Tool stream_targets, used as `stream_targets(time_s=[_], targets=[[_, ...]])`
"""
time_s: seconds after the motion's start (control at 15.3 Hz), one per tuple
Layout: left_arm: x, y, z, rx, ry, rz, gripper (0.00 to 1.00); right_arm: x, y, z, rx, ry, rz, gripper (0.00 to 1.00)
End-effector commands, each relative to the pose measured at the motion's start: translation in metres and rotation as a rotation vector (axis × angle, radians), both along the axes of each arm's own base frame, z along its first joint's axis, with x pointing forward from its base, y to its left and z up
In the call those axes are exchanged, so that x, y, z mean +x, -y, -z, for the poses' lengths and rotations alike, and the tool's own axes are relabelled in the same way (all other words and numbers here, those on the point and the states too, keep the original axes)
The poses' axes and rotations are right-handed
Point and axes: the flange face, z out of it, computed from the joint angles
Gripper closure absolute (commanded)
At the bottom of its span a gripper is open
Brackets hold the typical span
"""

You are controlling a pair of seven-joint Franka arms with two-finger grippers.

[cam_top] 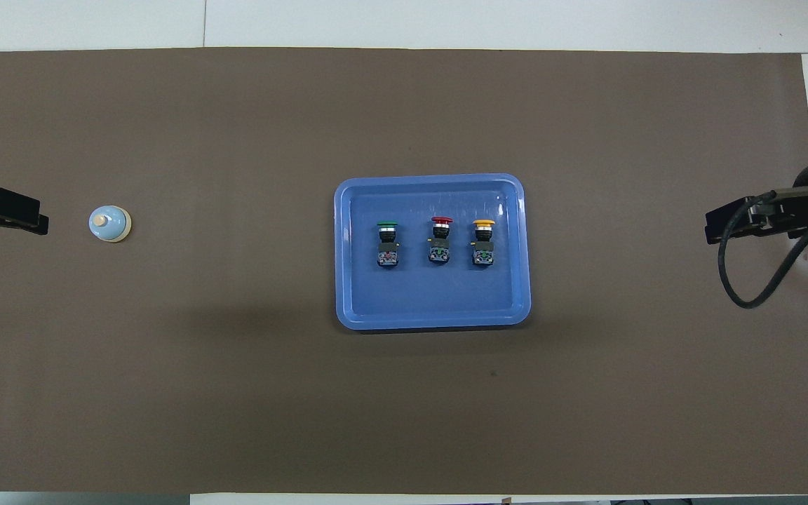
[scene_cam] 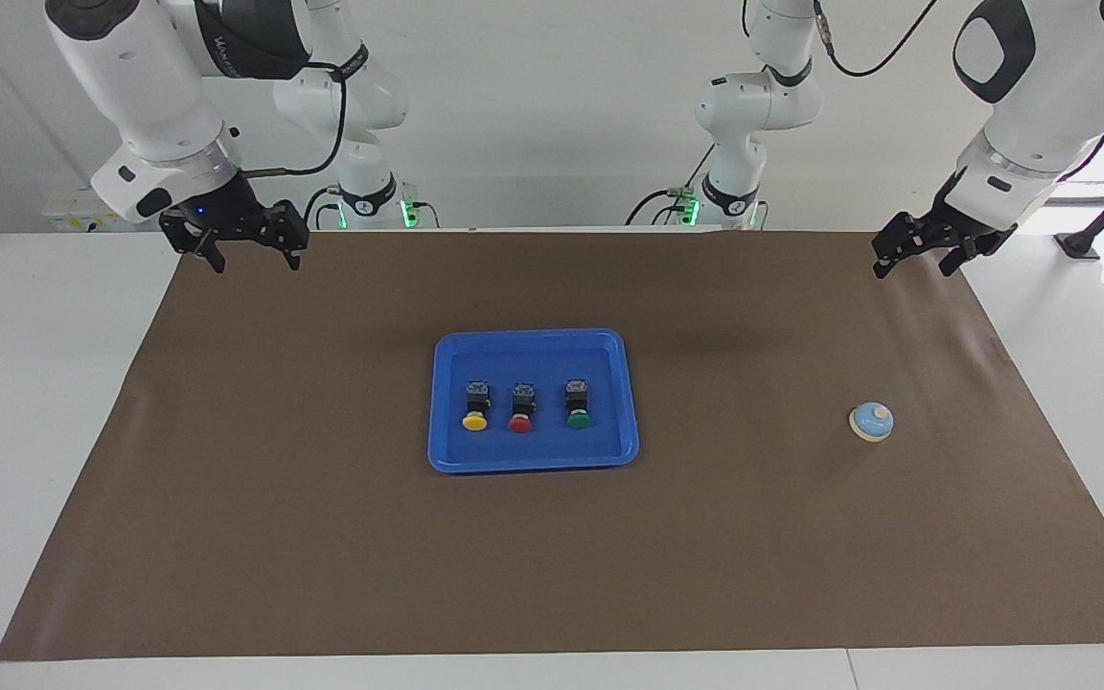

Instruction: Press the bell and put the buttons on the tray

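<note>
A: Start with the facing view. How many things are on the brown mat (scene_cam: 322,537)?

B: One blue tray (scene_cam: 533,458) at the middle of the mat, and three push buttons lying in it in a row: one yellow button (scene_cam: 475,407) toward the right arm's end, one red button (scene_cam: 521,409) in the middle, one green button (scene_cam: 578,404) toward the left arm's end. Their caps point away from the robots, and the three are apart from each other. One bell (scene_cam: 871,421), light blue with a cream knob, sits alone on the mat, well apart from the tray, toward the left arm's end.

A: And the two grippers?

B: The right gripper (scene_cam: 252,252) hangs over the mat's edge at its own end, fingers spread wide and holding nothing. The left gripper (scene_cam: 916,259) hangs over the mat's edge at its end, fingers also apart and empty. Both arms wait.

A: Does the overhead view agree?

B: Yes. One tray (cam_top: 432,319), three buttons in it: green button (cam_top: 388,243), red button (cam_top: 440,240), yellow button (cam_top: 483,243), side by side, none touching the rim. The single bell (cam_top: 109,224) lies beside the tip of the left gripper (cam_top: 4,210), which is over the mat's end. The right gripper (cam_top: 734,223) shows over the mat's other end, well apart from the tray.
</note>
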Motion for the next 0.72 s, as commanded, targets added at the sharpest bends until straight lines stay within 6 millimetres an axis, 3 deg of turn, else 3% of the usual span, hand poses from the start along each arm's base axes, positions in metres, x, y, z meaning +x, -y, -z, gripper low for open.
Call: stream_targets(time_s=[0.0, 0.66], targets=[[-0.0037, 0.0002, -0.0005, 0.003, 0.021, -0.001, 0.00, -0.0053, 0.0019, -0.0075, 0.031, -0.012, -0.015, 0.00], [-0.0037, 0.0002, -0.0005, 0.003, 0.021, -0.001, 0.00, -0.0051, -0.0006, -0.0133, 0.020, -0.015, -0.023, 0.00]])
